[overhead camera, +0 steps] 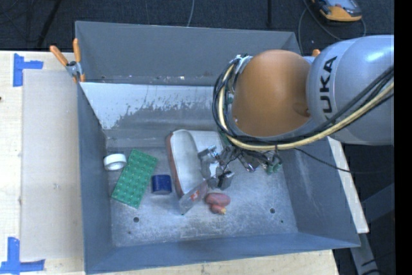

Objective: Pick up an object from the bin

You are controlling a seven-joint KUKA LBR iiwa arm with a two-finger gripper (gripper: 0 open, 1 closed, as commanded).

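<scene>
My gripper [216, 170] hangs low over the middle of the bin floor, below the arm's orange cover. Just to its left lies a white oblong thing with a brown edge [183, 156], touching or nearly touching the gripper. A small pinkish-red lump [217, 201] lies right below the gripper toward the front. A greyish see-through piece [192, 196] rests against the white thing's near end. I see nothing held.
Further left lie a small blue block [161, 184], a green studded plate [134, 178] and a white ring [115, 161]. The arm and its cables cover the bin's right back part. The bin's sloped walls rise on all sides.
</scene>
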